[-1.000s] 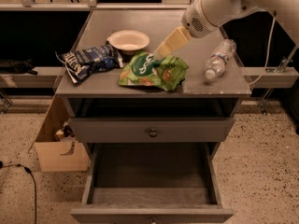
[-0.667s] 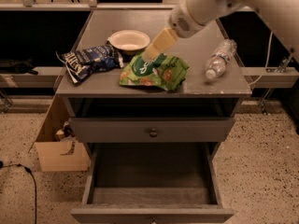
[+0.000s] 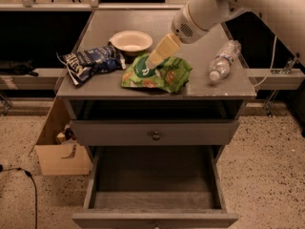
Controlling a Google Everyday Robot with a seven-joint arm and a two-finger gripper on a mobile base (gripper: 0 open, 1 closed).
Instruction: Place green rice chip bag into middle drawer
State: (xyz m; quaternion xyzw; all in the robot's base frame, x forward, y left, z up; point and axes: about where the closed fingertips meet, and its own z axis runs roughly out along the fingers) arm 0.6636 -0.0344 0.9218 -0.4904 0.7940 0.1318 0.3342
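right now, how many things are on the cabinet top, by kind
chip bags: 2 (green rice chip bag, dark blue chip bag)
bowl: 1
water bottle: 1
total: 4
gripper is at the green bag's left end

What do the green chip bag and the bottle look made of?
Green rice chip bag: probably thin glossy plastic film; it crinkles and shines. Bottle: likely clear plastic; see-through, lying on its side. The tool is over the bag's left part.
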